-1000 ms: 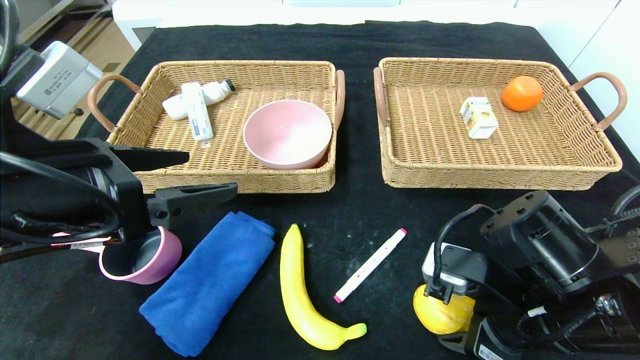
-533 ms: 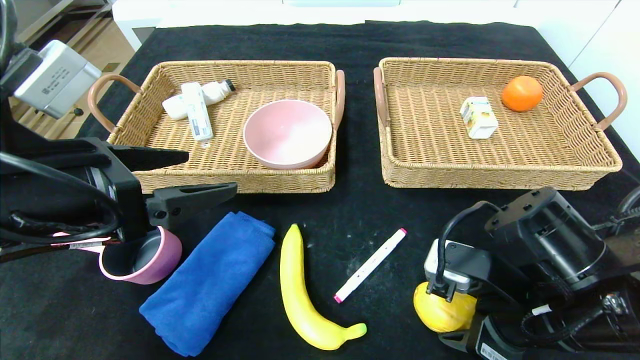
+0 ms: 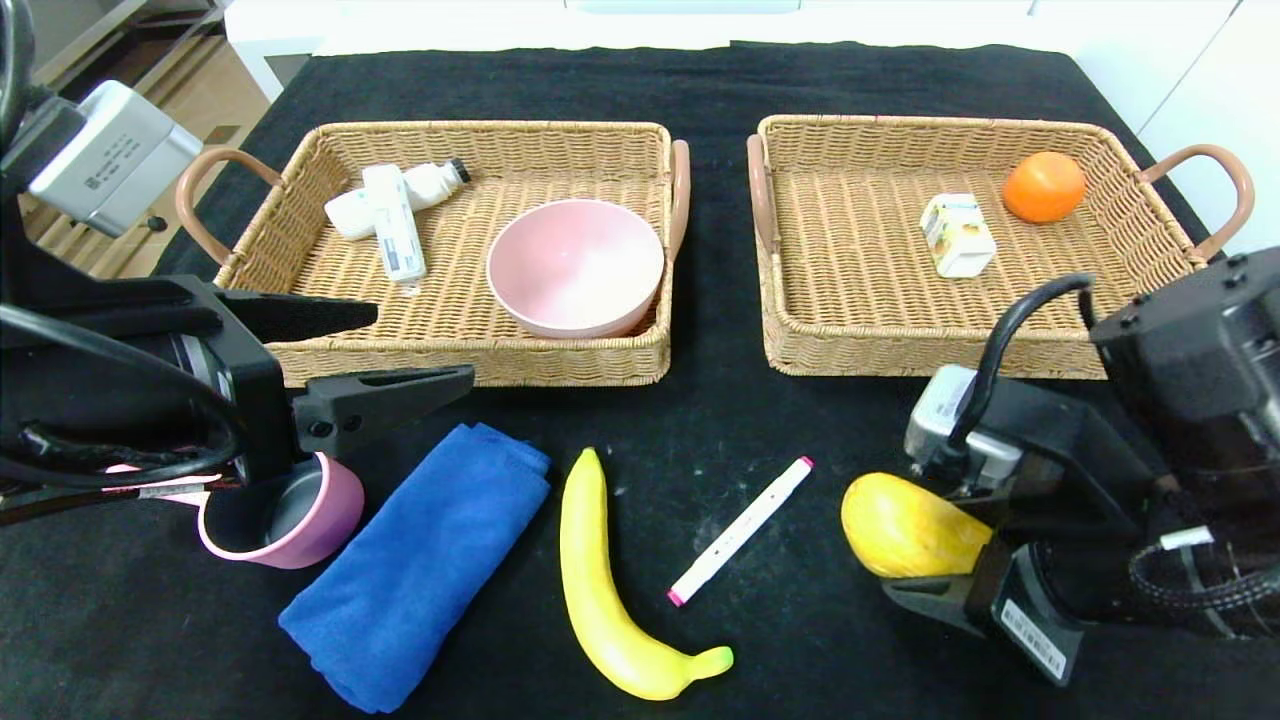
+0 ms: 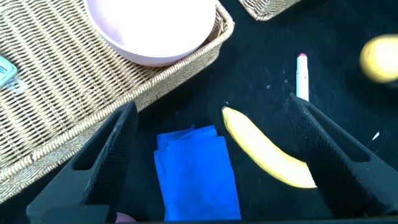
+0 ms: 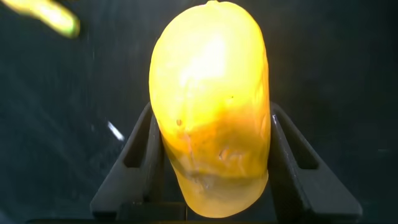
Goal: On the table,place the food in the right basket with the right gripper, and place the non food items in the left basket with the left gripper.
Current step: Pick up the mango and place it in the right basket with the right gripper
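The right gripper [image 3: 935, 585] is clamped on a yellow mango [image 3: 912, 527], one finger pressed to each flank of the fruit as the right wrist view shows [image 5: 211, 118]; the mango sits clear of the black table [image 3: 700, 420], near its front edge on the robot's right, in front of the right basket [image 3: 985, 352] but not over it; that basket holds an orange [image 3: 1043, 186] toward its far right corner and a small juice carton [image 3: 957, 235] near the middle, the two apart from each other. The left gripper [image 3: 395, 350] hangs with its jaws spread wide and nothing between them, just in front of the left basket [image 3: 470, 365] at its near-left corner — above a pink cup [image 3: 290, 515] lying on its side; in the left wrist view its two dark fingers [image 4: 106, 155] frame the blue cloth [image 4: 196, 174] and the banana [image 4: 267, 152] below. The left basket holds a pink bowl [image 3: 575, 265] at its near right and two white bottles [image 3: 390, 215] crossed over each other at its far left. On the table in front of the baskets lie, from left to right, the folded blue cloth [image 3: 420, 565] just beside the cup, the banana [image 3: 610, 600], and a white marker [image 3: 740, 530] with pink ends — all apart from the mango.
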